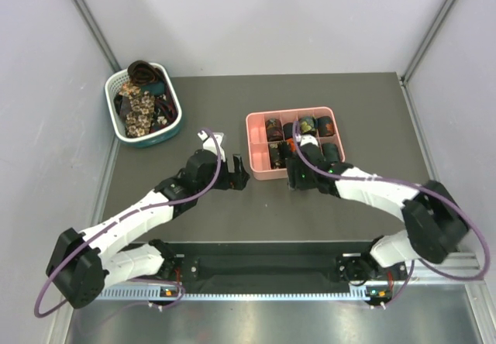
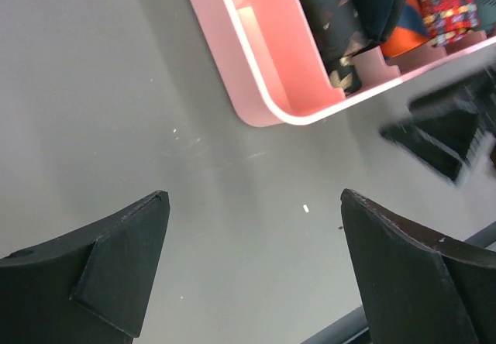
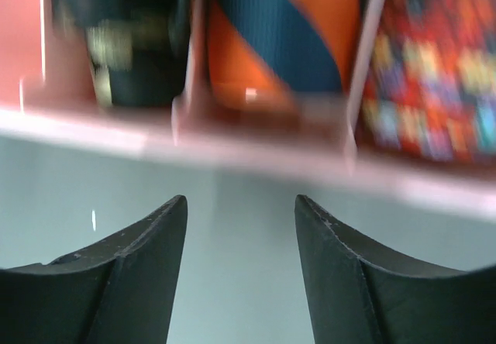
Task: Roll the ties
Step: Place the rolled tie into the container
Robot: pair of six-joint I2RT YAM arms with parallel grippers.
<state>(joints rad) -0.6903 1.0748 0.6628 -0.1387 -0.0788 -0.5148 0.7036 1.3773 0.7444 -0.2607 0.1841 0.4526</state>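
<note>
between ties, likely: hovering with left hand (image 2: 252, 204) spread wide, right hand (image 3: 240, 204) parted, both empty, at the near edge of the pink tray (image 1: 256, 149) (coils (image 1: 308, 125) inside). next: fetch a loose tie (image 1: 141, 111) from the basket (image 1: 147, 139) at the worktop (image 1: 271, 214) far-left corner.

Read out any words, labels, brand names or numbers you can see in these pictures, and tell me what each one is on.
No readable text in any view.
The pink tray: plain, no lettering.
The rolled ties: only printed patterns (stripes, checks, florals), no words; the right wrist view of them is blurred.
The basket: no label visible.
Arms and base rail: any markings are too small to read.
</note>
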